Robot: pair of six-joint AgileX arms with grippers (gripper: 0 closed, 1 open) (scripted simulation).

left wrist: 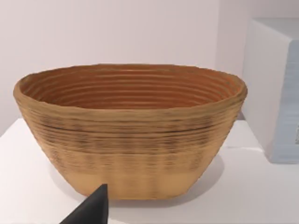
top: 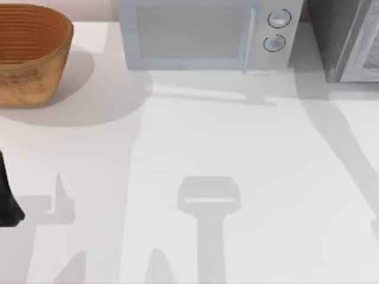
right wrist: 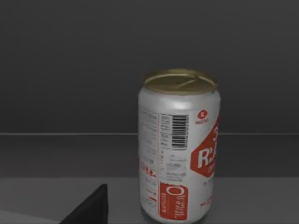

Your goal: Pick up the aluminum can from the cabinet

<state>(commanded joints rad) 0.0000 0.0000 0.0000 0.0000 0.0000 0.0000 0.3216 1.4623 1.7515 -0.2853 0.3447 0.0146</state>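
On my right wrist camera the aluminum can (right wrist: 180, 147) stands upright on a dark grey shelf inside the cabinet (right wrist: 93, 65), its gold top level and its barcode and red label turned toward the lens. One dark fingertip of the right gripper (right wrist: 91, 207) pokes into the frame beside the can's base; it is near the can but apart from it, and nothing is held. With a single finger visible I cannot tell how wide that tool stands.

From above, the cabinet (top: 346, 38) sits at the table's far right corner, just beside the microwave (top: 207, 32) along the far edge. The woven basket (top: 29, 53) occupies the far left corner. The white table (top: 237, 136) carries shadows of the arms.

My left arm (top: 7, 198) is a dark shape at the table's left edge. On its wrist camera one black fingertip of the left gripper (left wrist: 91, 209) points at the basket (left wrist: 131, 130), short of its base and touching nothing; I cannot tell its spread either.
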